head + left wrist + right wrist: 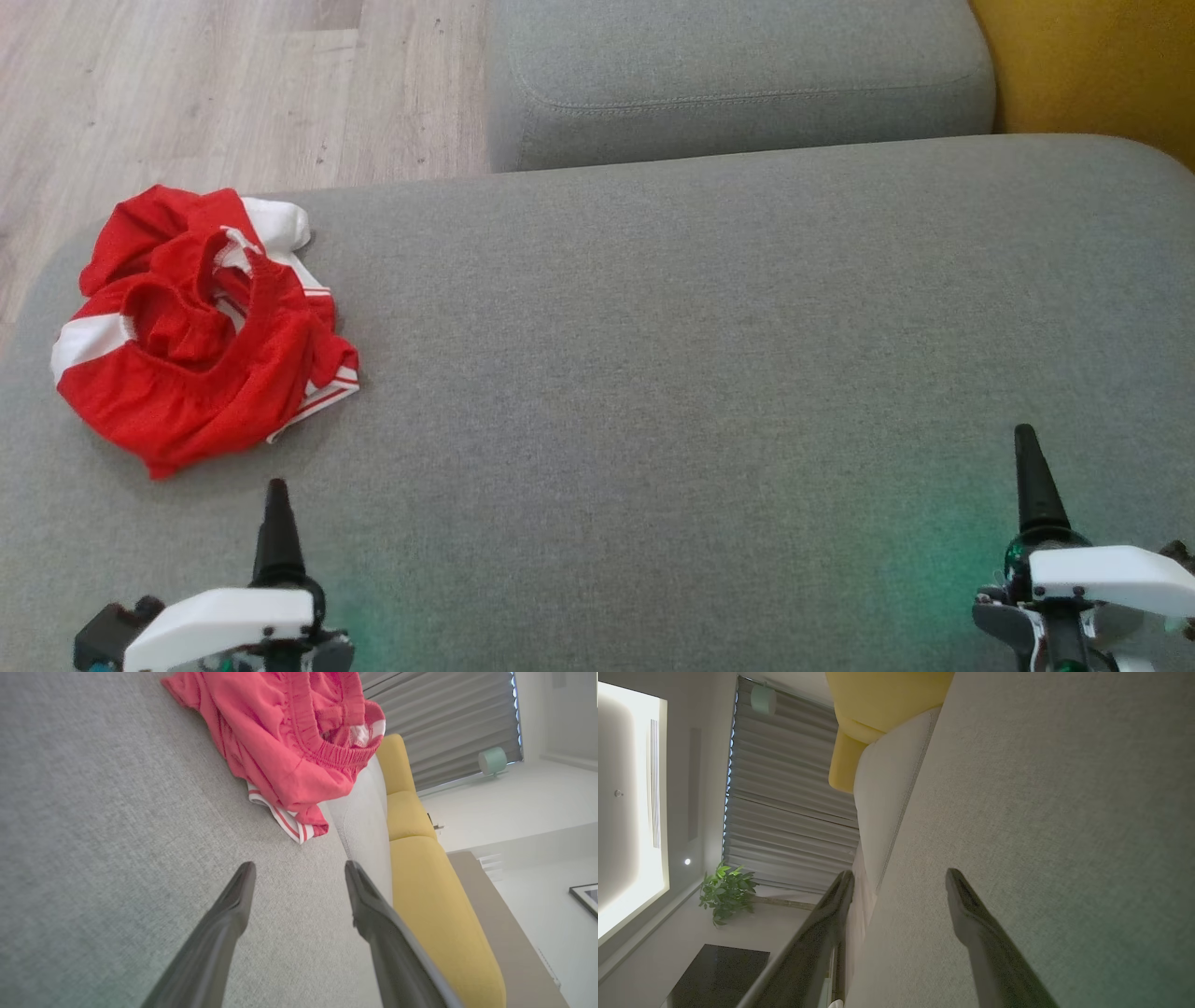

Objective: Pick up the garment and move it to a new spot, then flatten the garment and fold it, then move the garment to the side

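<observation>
The garment (pixel 201 327) is a crumpled red piece with white stripes and an elastic waistband, lying bunched at the far left of the grey cushion (pixel 709 355). In the left wrist view the garment (pixel 289 742) lies ahead of my fingers, apart from them. My left gripper (pixel 276 523) hovers near the cushion's front edge, just right of and nearer than the garment, open and empty (pixel 299 868). Far to the right, my right gripper (pixel 1027 467) is open too, with nothing between its fingers (pixel 899 875).
A second grey cushion (pixel 738 84) stands behind the main one. A yellow cushion (pixel 1092 65) sits at the back right. Wood floor (pixel 205 84) lies beyond the left edge. Bare grey fabric stretches between the garment and the right gripper.
</observation>
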Tool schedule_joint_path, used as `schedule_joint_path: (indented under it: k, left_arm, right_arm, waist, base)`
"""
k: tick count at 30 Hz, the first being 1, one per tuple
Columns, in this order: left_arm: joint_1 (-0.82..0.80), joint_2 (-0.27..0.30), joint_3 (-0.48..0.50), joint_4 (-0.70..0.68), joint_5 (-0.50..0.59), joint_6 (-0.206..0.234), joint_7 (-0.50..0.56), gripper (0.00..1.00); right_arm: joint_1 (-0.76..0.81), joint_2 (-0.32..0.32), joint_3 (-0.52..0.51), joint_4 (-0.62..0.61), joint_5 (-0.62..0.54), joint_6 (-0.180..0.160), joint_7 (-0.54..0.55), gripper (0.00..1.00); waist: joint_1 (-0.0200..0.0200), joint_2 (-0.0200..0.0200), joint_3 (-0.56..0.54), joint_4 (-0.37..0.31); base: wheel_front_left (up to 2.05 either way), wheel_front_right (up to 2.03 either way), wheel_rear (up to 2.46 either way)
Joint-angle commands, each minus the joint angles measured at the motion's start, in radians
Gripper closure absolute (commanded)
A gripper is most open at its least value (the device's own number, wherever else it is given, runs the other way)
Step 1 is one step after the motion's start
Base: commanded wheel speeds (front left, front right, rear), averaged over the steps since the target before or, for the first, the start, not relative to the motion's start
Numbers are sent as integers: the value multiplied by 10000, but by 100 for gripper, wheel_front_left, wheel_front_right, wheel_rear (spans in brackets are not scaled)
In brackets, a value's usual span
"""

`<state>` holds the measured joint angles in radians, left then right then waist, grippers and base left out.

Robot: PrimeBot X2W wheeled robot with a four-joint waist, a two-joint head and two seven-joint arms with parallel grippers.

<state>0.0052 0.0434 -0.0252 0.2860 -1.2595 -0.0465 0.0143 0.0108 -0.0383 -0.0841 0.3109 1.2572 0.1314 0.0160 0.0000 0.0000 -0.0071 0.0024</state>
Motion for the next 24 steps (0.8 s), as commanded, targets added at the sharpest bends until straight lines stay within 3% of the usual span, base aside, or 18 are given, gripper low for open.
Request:
schedule_joint_path:
  k: [1,24]
  left_arm:
    - [-430,47,47,-380,170,16,-96,0]
    - [-505,53,-566,-562,2988,565,-752,0]
  right_arm:
    - [-328,-69,64,-392,-185,-2,-100,0]
    - [-278,-82,548,-592,-3092,-3,-760,0]
  waist:
    - [0,0,0,0]
    - [0,0,-130,6]
  base:
    - [0,0,0]
    - [0,0,0]
